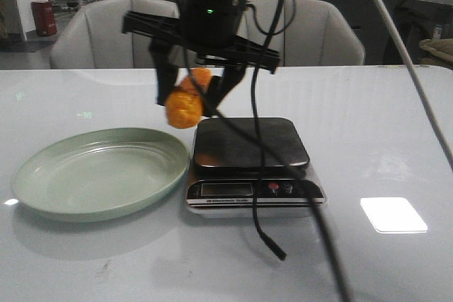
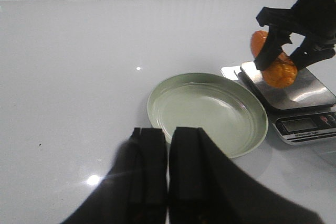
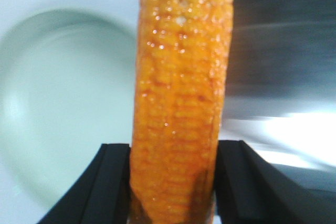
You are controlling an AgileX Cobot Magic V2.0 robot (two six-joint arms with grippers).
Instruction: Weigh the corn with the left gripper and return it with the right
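My right gripper [image 1: 195,93] is shut on the orange-yellow corn [image 1: 185,104] and holds it in the air, above the gap between the pale green plate [image 1: 99,175] and the scale [image 1: 251,143]. In the right wrist view the corn [image 3: 181,103] stands between both black fingers [image 3: 113,182], with the plate [image 3: 52,87] on one side and the steel scale top [image 3: 278,51] on the other. The left wrist view shows my left gripper [image 2: 168,132] shut and empty, high over the table near the plate [image 2: 210,108]. It also shows the corn [image 2: 273,66] in the right gripper [image 2: 286,59].
The scale [image 2: 299,85] stands right of the plate, its display and buttons [image 1: 279,187] facing the near edge. A black cable [image 1: 258,175] hangs in front of the scale. Two grey chairs [image 1: 99,37] stand behind the white table.
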